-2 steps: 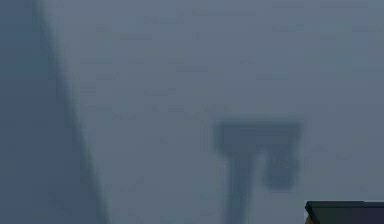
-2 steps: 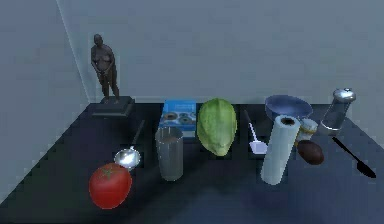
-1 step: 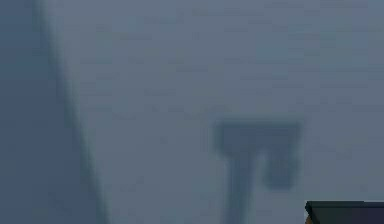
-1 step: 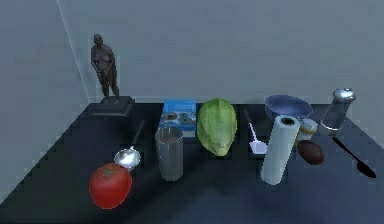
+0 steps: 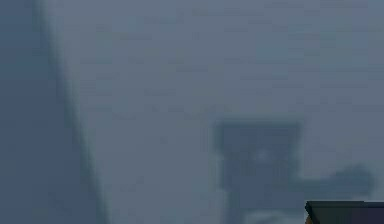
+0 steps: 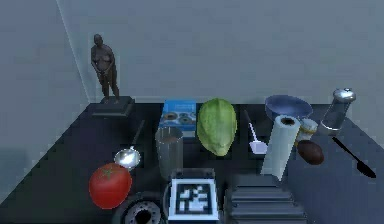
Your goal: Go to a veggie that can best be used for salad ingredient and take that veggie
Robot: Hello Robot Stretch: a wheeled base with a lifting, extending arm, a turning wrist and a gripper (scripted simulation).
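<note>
**At the table, lettuce within reach: the grasp comes next**

The forward view has a grey wall, with a dark table corner (image 5: 345, 212) at lower right.

In the arm side view, the dark table (image 6: 55, 170) spans the frame. A statue (image 6: 103, 65) stands at upper left on the far edge. A tomato (image 6: 110, 185) lies at lower left, with a ladle (image 6: 128, 155) just above it. At bottom centre-left sits the gripper (image 6: 145, 207), beside the arm's white marker (image 6: 193, 197). A glass (image 6: 169, 152) stands directly above them. Because things stand on the table behind the gripper, I cannot tell whether it holds anything, and the pictures do not show the state of its fingers.

A blue box (image 6: 180, 112) lies above the glass. Right of it, at centre, is the lettuce (image 6: 216, 126), resting on the table. I judge it the salad veggie meant, though the tomato is a rival. Further right are a white spoon (image 6: 256, 140), a paper roll (image 6: 284, 147), a bowl (image 6: 288, 104), a brown lump (image 6: 311, 151), a shaker (image 6: 338, 110) and a black utensil (image 6: 353, 155).

The drive looks finished and the reach is in hand. Next, the gripper must go up and rightward in the frame, past the glass, without knocking it.
</note>
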